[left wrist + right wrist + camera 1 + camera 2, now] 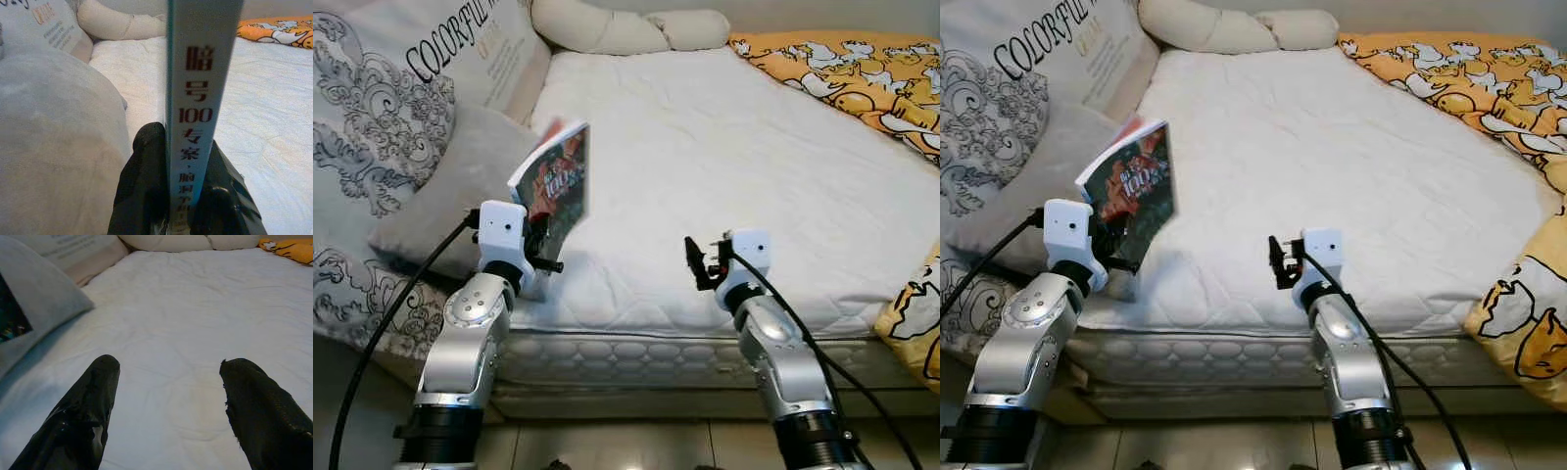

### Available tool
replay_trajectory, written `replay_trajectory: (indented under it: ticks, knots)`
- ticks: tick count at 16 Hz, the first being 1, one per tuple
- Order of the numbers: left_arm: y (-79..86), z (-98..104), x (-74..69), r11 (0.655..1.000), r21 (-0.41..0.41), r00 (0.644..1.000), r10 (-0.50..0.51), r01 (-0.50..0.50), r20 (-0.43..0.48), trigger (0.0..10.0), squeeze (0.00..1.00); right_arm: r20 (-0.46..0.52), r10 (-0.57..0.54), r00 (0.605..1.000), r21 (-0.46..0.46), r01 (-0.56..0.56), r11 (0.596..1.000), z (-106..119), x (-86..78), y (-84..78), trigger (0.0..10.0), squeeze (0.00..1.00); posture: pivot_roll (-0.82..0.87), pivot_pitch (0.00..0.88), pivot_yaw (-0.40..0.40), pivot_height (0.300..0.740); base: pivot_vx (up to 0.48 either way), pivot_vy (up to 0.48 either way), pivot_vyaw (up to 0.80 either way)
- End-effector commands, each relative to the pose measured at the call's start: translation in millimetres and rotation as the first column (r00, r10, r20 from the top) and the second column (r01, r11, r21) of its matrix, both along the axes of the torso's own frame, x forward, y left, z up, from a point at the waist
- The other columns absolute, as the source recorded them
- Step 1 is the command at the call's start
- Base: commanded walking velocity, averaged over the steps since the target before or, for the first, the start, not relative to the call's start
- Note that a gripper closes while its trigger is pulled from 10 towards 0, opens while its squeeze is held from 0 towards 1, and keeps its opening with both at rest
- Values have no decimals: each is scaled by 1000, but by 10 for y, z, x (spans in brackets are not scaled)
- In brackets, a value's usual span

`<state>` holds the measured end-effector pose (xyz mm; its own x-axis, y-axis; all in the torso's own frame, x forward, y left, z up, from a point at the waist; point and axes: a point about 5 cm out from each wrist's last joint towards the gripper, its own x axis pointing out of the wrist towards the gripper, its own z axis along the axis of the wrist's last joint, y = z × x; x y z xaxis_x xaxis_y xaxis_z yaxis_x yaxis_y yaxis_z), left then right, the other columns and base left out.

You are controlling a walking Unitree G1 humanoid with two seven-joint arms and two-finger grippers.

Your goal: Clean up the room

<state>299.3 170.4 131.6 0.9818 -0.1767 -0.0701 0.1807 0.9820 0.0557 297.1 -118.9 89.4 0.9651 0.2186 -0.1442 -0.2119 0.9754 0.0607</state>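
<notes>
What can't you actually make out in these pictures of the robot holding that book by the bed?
- Book: cover art and title blurred in both eye views; in the left wrist view the spine's top is cut off by the edge and its foot hidden between the left gripper fingers.
- Big pillow: its print runs off the frame.
- Right gripper: open over the mattress, tiny in the eye views.
</notes>
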Motion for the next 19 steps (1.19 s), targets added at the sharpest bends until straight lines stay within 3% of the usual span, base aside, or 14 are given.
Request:
replay_trajectory:
  ticks: [1, 5, 19]
  knots:
    - [18, 58, 3, 1000, 2, 1000, 2, -2, 30, 10000, 0, 2, 0, 1000, 8, 0, 1000, 32, 5, 10, 10000, 0, -5, 0, 33, 740, 247, 0, 0]
    - [13, 53, -4, 1000, 3, 1000, -4, 4, 30, 10000, 0, 1, 5, 1000, 8, -5, 1000, 37, 7, 17, 10000, 0, -3, 0, 31, 740, 266, 0, -669]
    - [43, 42, -27, 1000, 3, 999, 5, -5, 34, 10000, 0, 4, 13, 1000, -25, -13, 1000, 14, -10, 57, 10000, 0, 4, 0, 21, 740, 302, 0, 0]
